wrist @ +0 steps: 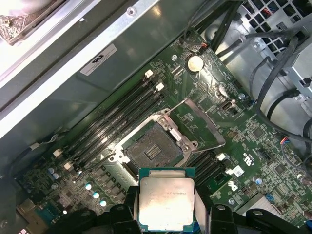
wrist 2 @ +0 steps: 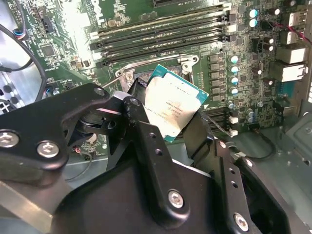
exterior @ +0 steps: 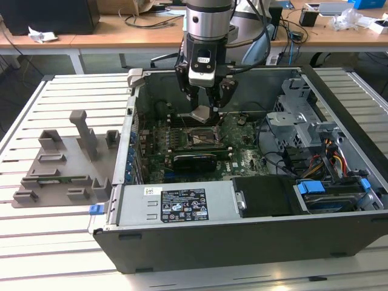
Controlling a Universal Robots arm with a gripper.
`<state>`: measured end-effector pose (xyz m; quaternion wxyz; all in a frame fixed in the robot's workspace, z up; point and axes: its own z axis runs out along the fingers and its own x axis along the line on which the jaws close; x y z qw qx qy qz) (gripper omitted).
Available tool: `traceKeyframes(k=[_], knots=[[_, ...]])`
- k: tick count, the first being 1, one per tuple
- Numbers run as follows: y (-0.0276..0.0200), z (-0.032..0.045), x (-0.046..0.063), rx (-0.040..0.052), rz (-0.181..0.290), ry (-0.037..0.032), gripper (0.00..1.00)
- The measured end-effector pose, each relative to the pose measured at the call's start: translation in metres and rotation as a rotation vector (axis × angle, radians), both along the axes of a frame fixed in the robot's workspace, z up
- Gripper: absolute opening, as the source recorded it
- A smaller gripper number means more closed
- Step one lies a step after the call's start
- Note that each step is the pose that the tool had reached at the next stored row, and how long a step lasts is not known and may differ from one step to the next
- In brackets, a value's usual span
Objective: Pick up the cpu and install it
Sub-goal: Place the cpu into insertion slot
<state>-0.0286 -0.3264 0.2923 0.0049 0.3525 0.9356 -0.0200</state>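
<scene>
The cpu (wrist: 165, 202) is clenched in my jaws by two opposite edges, its metal lid turned towards my wrist cameras, so the contact side stays untouched. I hold it inside the computer case (exterior: 242, 242), hanging above the motherboard (wrist: 243, 141) close to the socket (wrist: 153, 146), not seated in it. The socket's hinged frame (wrist: 207, 122) lies flipped open, leaving the seat bare to receive it
</scene>
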Motion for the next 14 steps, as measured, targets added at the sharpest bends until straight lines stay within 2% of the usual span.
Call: traceKeyframes(k=[14], knots=[[0.0000,0.0000,0.0000,0.0000,-0.040,0.0000,0.55]])
